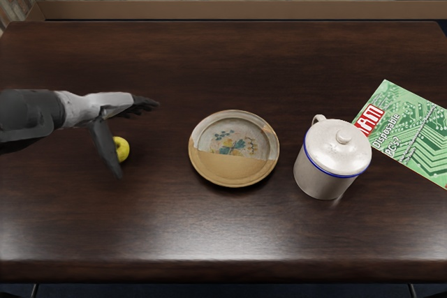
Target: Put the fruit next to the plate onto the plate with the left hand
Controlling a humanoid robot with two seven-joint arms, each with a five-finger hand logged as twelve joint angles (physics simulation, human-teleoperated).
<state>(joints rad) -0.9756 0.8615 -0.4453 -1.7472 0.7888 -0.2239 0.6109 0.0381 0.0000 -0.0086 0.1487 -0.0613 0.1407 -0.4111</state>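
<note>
The fruit, small and yellow, lies on the surface left of the plate, apart from it. The left hand, farther left of the plate, is spread wide and empty, partly covering the fruit's left edge. A lidded pot stands right of the plate.

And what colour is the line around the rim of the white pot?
Blue: a thin line on the white pot, clearest in the head view.
</note>
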